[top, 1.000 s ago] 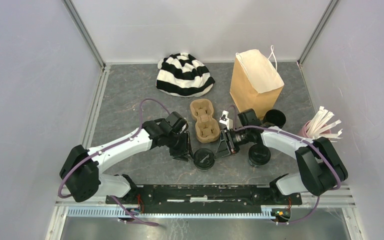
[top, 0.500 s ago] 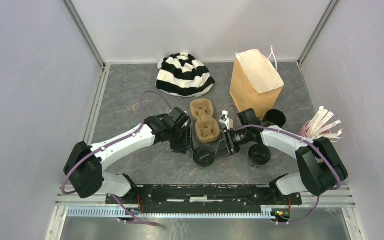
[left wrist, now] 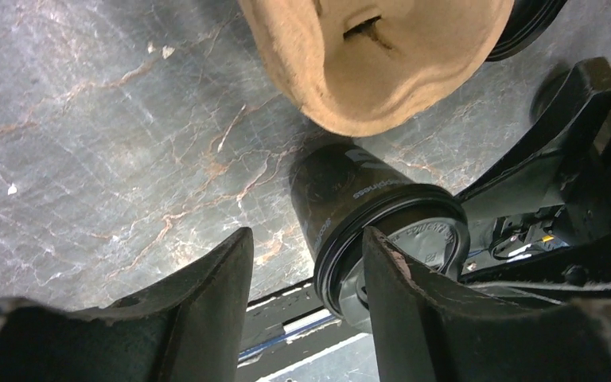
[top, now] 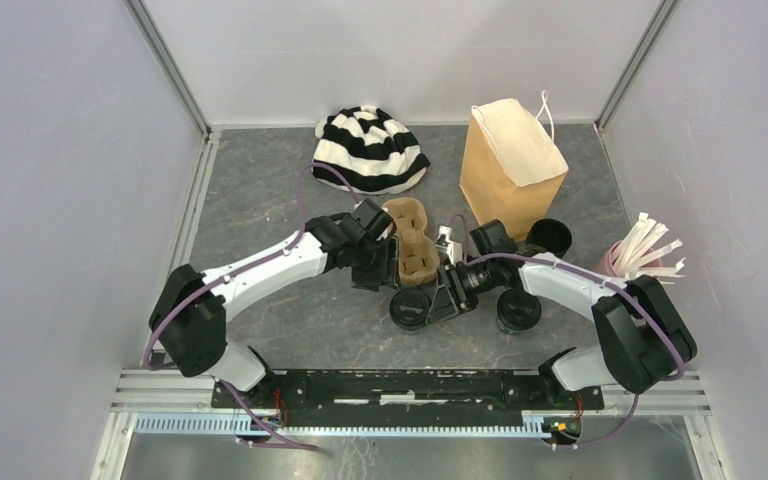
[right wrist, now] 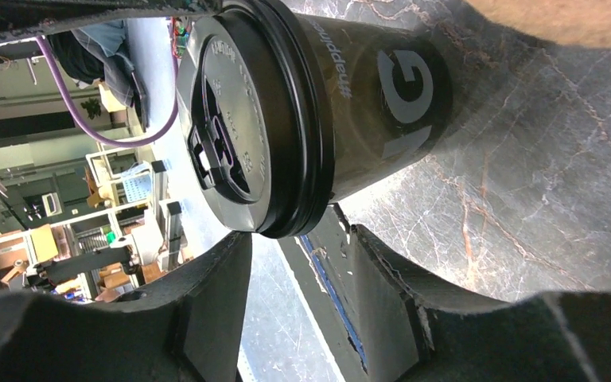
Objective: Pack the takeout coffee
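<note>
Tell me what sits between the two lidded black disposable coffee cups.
The right tool, beside the left-hand lidded black cup; then bare grey tabletop up to the other cup. Top external view.

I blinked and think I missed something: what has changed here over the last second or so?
The left arm swung away from the near edge, taking the left gripper from beside the lidded cup up alongside the cardboard carrier. Both grippers' jaws stand open now and nothing is held. The right gripper by that cup, the other cup, the paper bag and the striped hat look unchanged.
</note>
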### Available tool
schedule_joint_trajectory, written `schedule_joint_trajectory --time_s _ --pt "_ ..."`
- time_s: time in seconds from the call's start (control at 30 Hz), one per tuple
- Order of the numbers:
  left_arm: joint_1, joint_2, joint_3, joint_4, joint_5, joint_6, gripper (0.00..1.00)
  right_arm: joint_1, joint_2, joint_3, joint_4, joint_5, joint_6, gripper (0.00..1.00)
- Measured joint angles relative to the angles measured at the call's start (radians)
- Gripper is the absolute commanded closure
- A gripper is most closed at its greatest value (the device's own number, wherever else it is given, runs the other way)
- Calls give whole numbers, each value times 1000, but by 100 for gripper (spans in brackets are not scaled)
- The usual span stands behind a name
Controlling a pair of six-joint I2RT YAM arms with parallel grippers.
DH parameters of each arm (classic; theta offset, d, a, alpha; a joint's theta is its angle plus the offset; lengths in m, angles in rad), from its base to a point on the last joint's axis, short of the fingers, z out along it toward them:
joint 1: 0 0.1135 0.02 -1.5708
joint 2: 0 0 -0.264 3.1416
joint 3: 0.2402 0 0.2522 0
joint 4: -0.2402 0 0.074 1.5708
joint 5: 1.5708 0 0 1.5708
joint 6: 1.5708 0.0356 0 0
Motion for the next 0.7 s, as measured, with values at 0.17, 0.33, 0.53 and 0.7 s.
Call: schedule_joint_trajectory --time_s 0.17,0.33,0.53,0.7 --pt "-1 40 37 -5 -3 24 27 17 0 0 -1 1 -3 43" --pt "-1 37 80 -51 -29 45 14 13 -2 32 -54 17 -43 38" --pt "-1 -103 29 -63 -7 27 25 -56 -48 85 -100 34 -77 32" --pt "-1 -275 -166 13 108 -54 36 -68 -25 126 -92 34 -72 27"
